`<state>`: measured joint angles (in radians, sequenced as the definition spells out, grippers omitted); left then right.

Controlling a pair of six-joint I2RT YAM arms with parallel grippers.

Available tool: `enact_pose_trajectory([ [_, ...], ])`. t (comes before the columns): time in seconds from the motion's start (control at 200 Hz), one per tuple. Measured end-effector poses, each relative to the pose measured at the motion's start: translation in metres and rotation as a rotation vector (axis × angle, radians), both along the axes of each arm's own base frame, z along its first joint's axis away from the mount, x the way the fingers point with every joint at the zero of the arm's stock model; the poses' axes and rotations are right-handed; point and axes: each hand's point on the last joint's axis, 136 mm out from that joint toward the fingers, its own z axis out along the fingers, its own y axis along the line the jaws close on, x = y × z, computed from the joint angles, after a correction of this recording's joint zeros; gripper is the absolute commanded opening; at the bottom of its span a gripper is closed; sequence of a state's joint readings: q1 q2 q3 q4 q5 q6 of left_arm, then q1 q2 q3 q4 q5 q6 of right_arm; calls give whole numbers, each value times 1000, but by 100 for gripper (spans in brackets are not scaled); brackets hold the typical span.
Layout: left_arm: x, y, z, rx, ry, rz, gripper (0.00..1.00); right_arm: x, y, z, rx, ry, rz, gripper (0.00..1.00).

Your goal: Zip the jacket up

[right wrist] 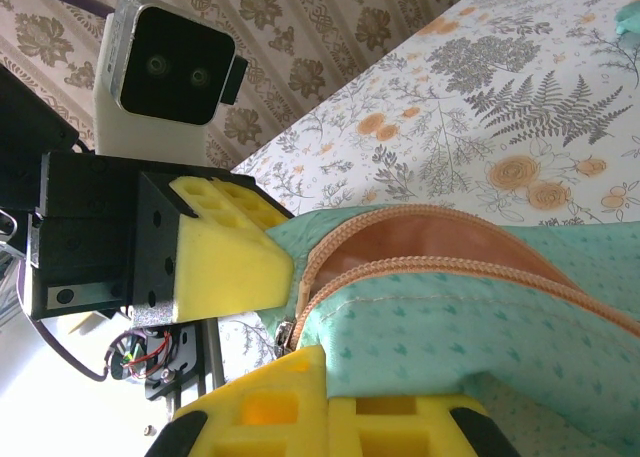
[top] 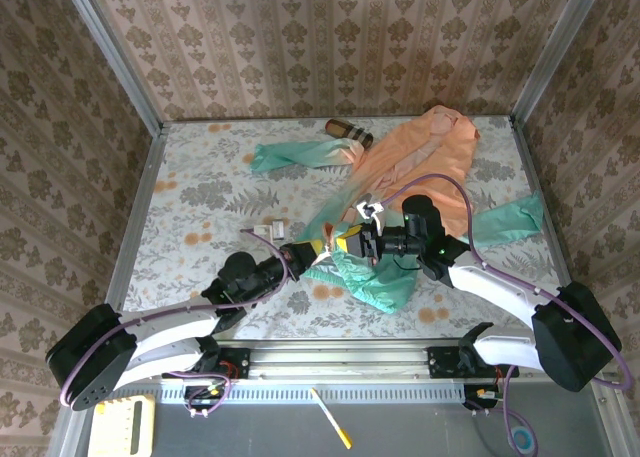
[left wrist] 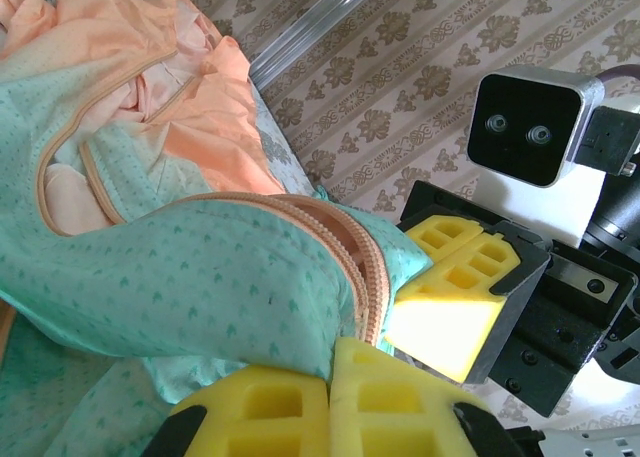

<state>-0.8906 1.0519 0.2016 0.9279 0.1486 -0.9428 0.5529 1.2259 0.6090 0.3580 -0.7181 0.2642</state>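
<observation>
- Top external view: the thin fabric jacket (top: 420,157), peach-orange at the collar and fading to mint green at hem and cuffs, lies slantwise on the floral-printed table (top: 200,197). Its collar points toward the far right corner and its hem is bunched near the middle of the near edge.
- The left gripper (top: 322,249) and right gripper (top: 352,245) meet at that bunched hem, just beside each other.
- Left wrist view: the left gripper's yellow foam pads (left wrist: 270,412) are pressed together, clamped on mint fabric at the foot of the peach zipper track (left wrist: 362,267).
- Right wrist view: the right gripper (right wrist: 325,382) is likewise pinched on the hem, just beside the two rows of zipper teeth (right wrist: 400,262). A small metal piece (right wrist: 285,329) at their foot may be the slider, but it is too small to be sure.
- The cloth looks light, limp and somewhat slick, so it will fold and slide rather than hold a shape.
- The zipper should run only if the track is kept taut. One pincer is best placed on the hem right at the zipper foot, the other on the slider pull.
- A small brown striped cylinder (top: 348,131) lies at the far edge, near one sleeve.
</observation>
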Motion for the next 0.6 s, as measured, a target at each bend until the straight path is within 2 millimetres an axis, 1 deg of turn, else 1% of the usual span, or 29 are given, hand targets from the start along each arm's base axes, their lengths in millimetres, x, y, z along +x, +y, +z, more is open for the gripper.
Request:
enact_pose_trajectory([
  [0.36,0,1,-2,-3,7,6,0,0,0,0,0,0,0,0],
  [0.6,-2,-2,-5,2,12,-8,0,0,0,0,0,0,0,0],
])
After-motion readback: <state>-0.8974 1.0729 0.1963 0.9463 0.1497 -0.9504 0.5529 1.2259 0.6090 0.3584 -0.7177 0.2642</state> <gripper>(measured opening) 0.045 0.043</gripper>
